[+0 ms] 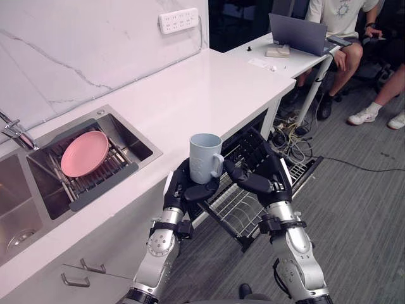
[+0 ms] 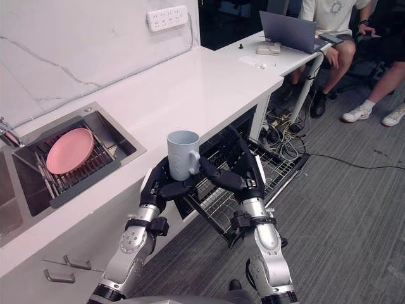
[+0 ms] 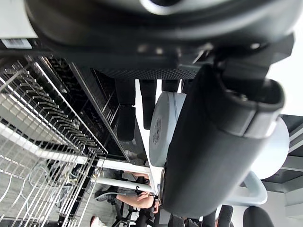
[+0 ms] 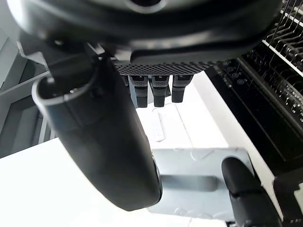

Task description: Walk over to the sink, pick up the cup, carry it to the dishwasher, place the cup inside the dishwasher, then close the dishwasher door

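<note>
Cup (image 1: 204, 156) sits upright between both hands, clear of the worktop (image 1: 209, 88) and above the pulled-out dishwasher rack (image 1: 243, 215). Left hand (image 1: 185, 190) cradles it from below, fingers and thumb curled round its base, most likely to carry the weight and hold it level. Right hand (image 1: 269, 177) reaches in with fairly straight fingers clear of the cup and only the thumb near the handle, seemingly to steady it. Lowering it into the rack looks like the next step.

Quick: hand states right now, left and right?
Left hand: closed round the light blue cup.
Right hand: open, fingers relaxed beside the cup's handle.
</note>
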`<state>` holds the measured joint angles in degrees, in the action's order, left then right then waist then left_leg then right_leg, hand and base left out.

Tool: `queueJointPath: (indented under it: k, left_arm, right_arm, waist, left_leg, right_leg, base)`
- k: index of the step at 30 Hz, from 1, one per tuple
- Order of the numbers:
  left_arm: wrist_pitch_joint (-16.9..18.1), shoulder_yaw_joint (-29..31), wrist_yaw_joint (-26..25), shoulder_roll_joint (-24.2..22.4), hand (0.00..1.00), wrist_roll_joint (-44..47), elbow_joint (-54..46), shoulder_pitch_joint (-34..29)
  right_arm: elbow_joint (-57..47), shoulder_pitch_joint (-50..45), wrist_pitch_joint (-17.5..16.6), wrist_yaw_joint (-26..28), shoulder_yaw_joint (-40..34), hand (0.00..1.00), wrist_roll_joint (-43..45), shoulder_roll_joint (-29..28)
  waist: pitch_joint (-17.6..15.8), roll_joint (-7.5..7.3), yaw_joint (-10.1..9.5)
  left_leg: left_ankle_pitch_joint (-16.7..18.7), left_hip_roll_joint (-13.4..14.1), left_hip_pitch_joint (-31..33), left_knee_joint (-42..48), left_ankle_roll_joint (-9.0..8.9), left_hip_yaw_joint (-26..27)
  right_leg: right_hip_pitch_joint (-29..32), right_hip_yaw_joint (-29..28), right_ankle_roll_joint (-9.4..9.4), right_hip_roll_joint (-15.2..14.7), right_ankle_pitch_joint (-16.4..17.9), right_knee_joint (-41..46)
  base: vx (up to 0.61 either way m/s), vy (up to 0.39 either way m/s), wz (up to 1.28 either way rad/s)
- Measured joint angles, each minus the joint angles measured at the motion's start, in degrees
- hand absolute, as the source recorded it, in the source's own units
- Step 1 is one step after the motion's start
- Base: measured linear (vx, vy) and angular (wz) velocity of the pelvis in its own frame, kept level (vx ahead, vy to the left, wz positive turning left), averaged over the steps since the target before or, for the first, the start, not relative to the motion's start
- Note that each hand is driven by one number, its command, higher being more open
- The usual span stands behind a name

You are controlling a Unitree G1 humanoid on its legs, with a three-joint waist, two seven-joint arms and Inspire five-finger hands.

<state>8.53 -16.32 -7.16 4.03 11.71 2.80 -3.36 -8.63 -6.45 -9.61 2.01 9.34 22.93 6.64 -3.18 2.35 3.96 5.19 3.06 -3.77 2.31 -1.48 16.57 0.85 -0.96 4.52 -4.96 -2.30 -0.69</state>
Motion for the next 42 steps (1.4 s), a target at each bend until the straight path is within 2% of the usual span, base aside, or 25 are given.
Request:
queueJointPath:
  k: [6,14,18,23,30,42]
  left_arm:
    - [0.0,-0.3,0.0,-0.1,0.30,0.0,0.0,0.1]
    - [-0.3,-0.4,0.0,0.0,0.30,0.0,-0.7,0.1]
    - [-1.3,-0.8,0.0,2.7,0.30,0.3,-0.7,0.3]
    - [-2.0,-1.7,0.0,4.7,0.30,1.9,-0.7,0.7]
    - [-2.1,-1.7,-0.1,5.3,0.30,3.2,0.2,0.8]
    - [-2.1,-0.5,-1.3,2.5,0.30,5.3,0.3,1.7]
  right_arm:
    - [0.1,1.2,0.2,0.1,0.3,0.90,0.0,1.2]
    - [1.8,2.2,0.2,0.1,0.3,0.90,0.0,2.2]
    - [5.2,4.2,-0.1,0.9,0.3,0.90,0.6,3.8]
    - [5.9,4.7,-0.1,1.7,0.7,0.90,0.5,5.3]
    - [6.1,5.1,0.3,0.7,1.2,0.90,-0.8,4.3]
    - [6.1,7.2,0.3,-0.2,1.2,0.90,-2.4,1.7]
  waist:
    - [0.4,-0.27,-0.10]
    - [1.3,-1.14,-0.31]
    - [2.0,-2.08,-0.36]
    - [2.2,-2.42,-1.02]
    - [2.5,-3.74,-1.45]
    - [2.6,-3.94,-1.41]
  left_leg:
    - [-0.2,0.0,0.0,0.0,0.26,1.0]
    - [-0.4,-0.2,0.4,0.0,0.58,0.8]
    - [-0.6,-0.1,1.3,0.3,0.76,0.0]
    - [-0.7,-0.1,1.7,0.4,0.92,-0.9]
    - [-0.9,-0.1,1.8,0.5,0.90,-1.6]
    - [-0.9,-0.1,1.1,0.2,0.89,-0.5]
  right_leg:
    - [-0.2,-1.1,0.03,0.1,-1.5,-1.7]
    - [-0.1,-0.9,0.07,-0.1,-1.7,-1.9]
    - [-0.1,0.0,-0.04,-0.2,-2.0,-2.5]
    - [-0.2,0.9,-0.04,-0.5,-2.0,-2.5]
    - [-0.9,1.3,-0.16,-0.6,-2.5,-3.5]
    - [-1.0,0.6,-0.17,-0.4,-2.6,-3.5]
  base:
    - [-0.06,-0.008,-0.11]
    - [-0.02,-0.010,0.02]
    - [-0.02,-0.023,0.10]
    - [-0.03,-0.018,0.09]
    - [-0.03,-0.010,0.05]
    - [-0.02,-0.010,-0.04]
